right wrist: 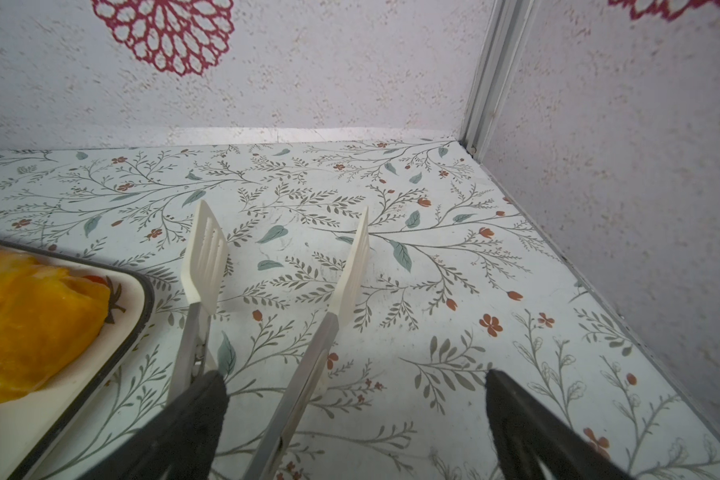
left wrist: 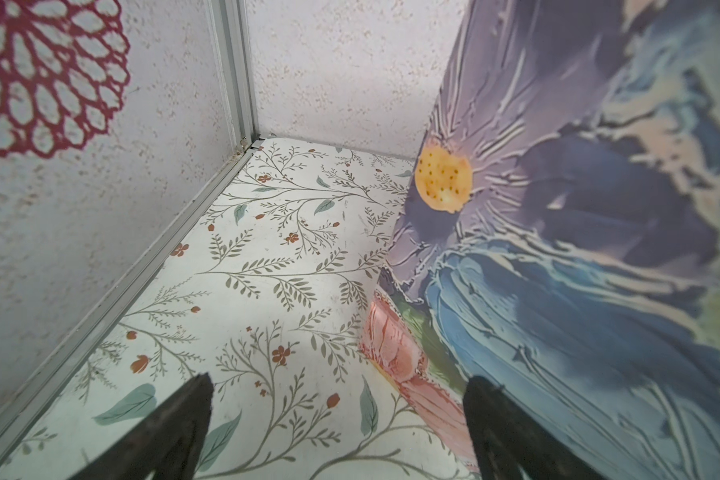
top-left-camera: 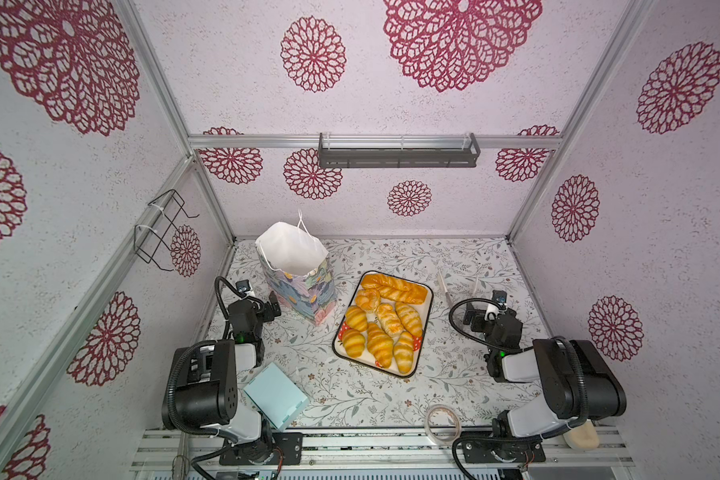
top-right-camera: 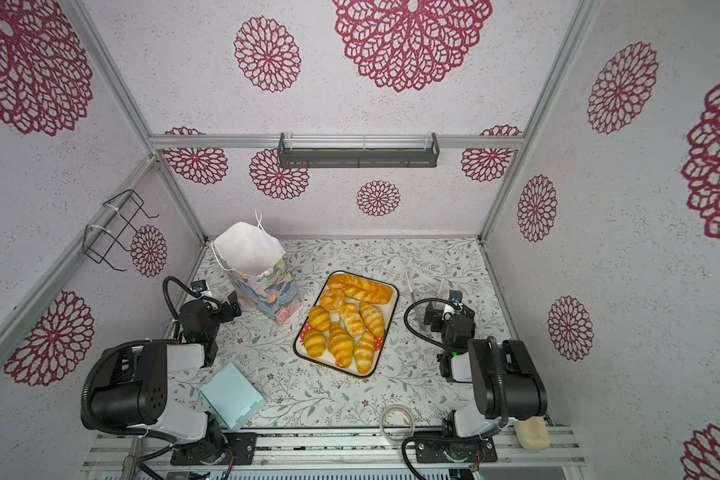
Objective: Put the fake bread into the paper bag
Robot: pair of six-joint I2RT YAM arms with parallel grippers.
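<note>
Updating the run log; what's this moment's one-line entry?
bread: all on tray | paper bag: upright, open | left claw: open beside bag | right claw: open over tongs

**Legible markings: none found.**
No text, label, brand, number or sign can be read in any view. The paper bag at far left carries only painted flowers. The light blue box at near left shows a plain face. The tray in the middle shows small red printed figures on its white surface, too small to tell whether any lettering goes with them.
</note>
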